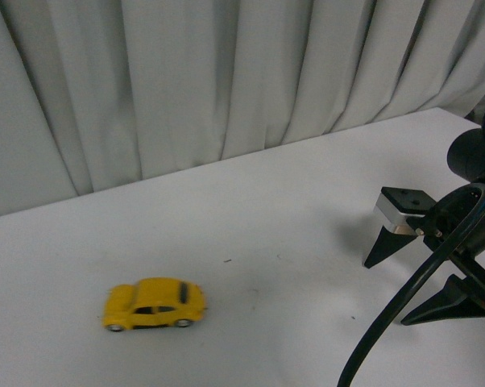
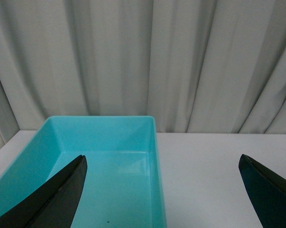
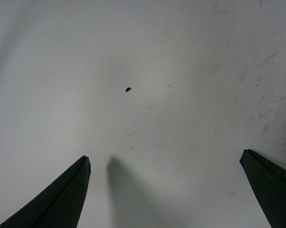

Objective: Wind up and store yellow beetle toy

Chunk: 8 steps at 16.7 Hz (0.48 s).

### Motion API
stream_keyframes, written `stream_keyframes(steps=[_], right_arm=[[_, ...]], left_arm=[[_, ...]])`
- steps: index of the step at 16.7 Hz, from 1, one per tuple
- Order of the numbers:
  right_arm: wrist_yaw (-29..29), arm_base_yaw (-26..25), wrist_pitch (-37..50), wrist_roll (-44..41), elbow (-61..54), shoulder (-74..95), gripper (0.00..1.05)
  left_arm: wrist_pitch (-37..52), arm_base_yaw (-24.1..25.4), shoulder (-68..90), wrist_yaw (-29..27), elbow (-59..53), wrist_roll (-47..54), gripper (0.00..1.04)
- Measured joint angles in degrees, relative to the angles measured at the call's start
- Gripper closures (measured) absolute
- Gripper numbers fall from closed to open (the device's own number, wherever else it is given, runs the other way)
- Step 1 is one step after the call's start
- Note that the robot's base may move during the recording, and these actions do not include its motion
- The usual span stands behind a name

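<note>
The yellow beetle toy (image 1: 155,304) stands on its wheels on the white table (image 1: 267,234), at the front left, slightly blurred. My right gripper (image 1: 390,289) is open and empty at the right, well away from the toy, its fingertips just above the table. In the right wrist view the right gripper (image 3: 164,164) has its jaws wide apart over bare table. My left gripper (image 2: 162,161) is open and empty in the left wrist view, over the edge of a turquoise bin (image 2: 155,142). The left arm does not show in the front view.
The turquoise bin is empty and stands by a grey curtain (image 2: 147,57). The same curtain (image 1: 226,72) hangs along the table's far edge. A black cable (image 1: 404,298) loops down from the right arm. A small dark speck (image 3: 128,89) lies on the table.
</note>
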Motion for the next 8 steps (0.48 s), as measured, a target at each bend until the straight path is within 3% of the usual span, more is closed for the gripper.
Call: stream_keyframes(steps=[6,8], right_arm=[[1.1,1.6,-2.8,0.3,3.0,0.0,0.07],[-1.5,3.4,-3.0,1.5,5.6,-1.0,0.07]], left_arm=[[0.0,0.0,0.0,0.0,0.0,0.0,0.07],[0.0,0.0,0.0,0.0,0.0,0.0,0.07]])
